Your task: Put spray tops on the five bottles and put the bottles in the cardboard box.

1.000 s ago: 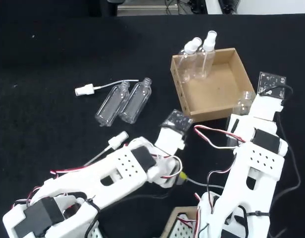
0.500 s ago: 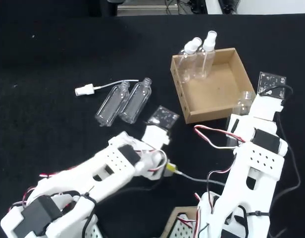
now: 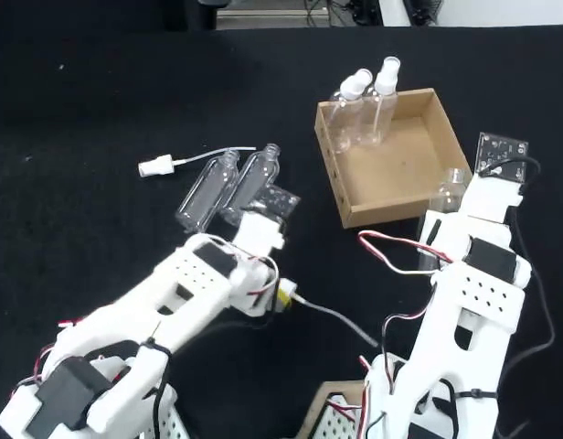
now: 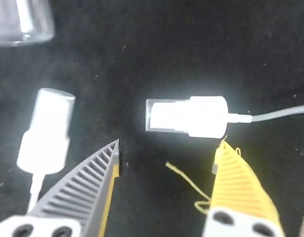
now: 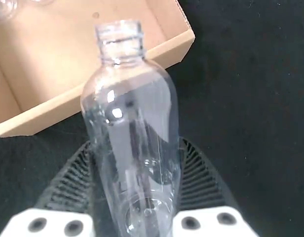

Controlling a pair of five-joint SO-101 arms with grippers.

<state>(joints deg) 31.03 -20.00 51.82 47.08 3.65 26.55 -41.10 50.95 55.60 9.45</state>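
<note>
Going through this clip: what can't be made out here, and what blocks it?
High view: the white left arm covers the table under it, so the white spray top lying to the left of the left hand cannot be placed there.
High view: the white right arm hides the lower part of the clear uncapped plastic bottle in the right hand.
Left wrist view: a clear bottle is cut off at the edge; which one is unclear.
</note>
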